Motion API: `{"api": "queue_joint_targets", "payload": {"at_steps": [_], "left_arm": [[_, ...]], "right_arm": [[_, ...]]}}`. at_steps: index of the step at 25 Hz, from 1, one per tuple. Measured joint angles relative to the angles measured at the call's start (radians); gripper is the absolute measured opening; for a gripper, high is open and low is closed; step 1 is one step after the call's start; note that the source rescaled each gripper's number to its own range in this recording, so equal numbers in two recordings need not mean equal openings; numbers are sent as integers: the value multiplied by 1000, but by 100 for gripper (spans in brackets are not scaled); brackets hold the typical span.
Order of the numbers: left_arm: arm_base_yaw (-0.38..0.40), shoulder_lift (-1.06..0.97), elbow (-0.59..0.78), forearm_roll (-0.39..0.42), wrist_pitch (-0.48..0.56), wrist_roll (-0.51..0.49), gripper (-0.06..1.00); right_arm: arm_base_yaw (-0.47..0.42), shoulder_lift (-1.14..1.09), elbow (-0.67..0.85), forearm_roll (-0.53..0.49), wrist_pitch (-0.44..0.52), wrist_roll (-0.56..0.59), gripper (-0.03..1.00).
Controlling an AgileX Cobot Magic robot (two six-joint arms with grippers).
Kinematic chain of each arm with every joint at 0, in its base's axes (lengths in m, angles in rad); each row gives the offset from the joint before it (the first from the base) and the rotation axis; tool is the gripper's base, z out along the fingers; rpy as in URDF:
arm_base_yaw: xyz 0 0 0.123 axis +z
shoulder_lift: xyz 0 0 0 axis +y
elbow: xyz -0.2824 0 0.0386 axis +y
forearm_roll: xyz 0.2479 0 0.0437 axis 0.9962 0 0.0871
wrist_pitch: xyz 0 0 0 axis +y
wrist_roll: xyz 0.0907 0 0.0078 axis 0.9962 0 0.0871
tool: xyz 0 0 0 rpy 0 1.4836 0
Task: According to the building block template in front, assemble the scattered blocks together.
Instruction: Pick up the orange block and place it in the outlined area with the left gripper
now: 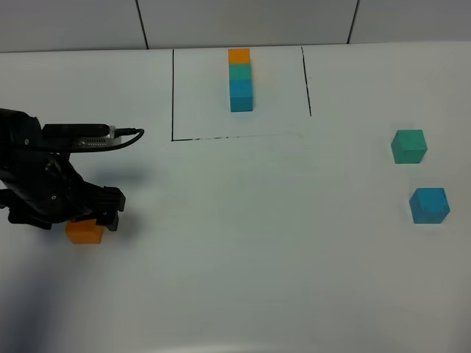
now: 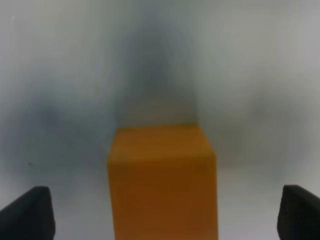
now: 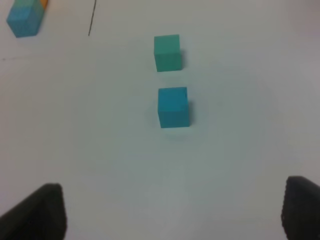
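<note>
Orange cubic block (image 2: 162, 180) sits between the spread jaws of the left gripper (image 1: 81, 220), untouched. Jaws of the right gripper (image 3: 172, 215) also stand apart.

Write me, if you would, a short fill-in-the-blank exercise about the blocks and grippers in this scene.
1. The loose block under the left gripper is ___.
2. In the template row, the middle block is ___.
3. The right gripper holds nothing; its jaws are wide ___.

Missing words: orange; green; open.
</note>
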Motion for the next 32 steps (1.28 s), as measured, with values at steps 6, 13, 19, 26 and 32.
{"api": "queue_joint_targets", "payload": {"at_steps": [6, 13, 19, 26, 32], "left_arm": [[0, 16, 0, 19, -20, -18, 99], [0, 38, 0, 26, -42, -18, 99], [0, 62, 0, 25, -49, -18, 93], [0, 63, 0, 25, -51, -18, 35], [0, 63, 0, 25, -50, -19, 0]], "right_arm": [[0, 0, 0, 0, 0, 0, 75], [0, 0, 0, 0, 0, 0, 75], [0, 0, 0, 1, 0, 0, 75], [0, 0, 0, 1, 0, 0, 75], [0, 0, 0, 1, 0, 0, 75]]}}
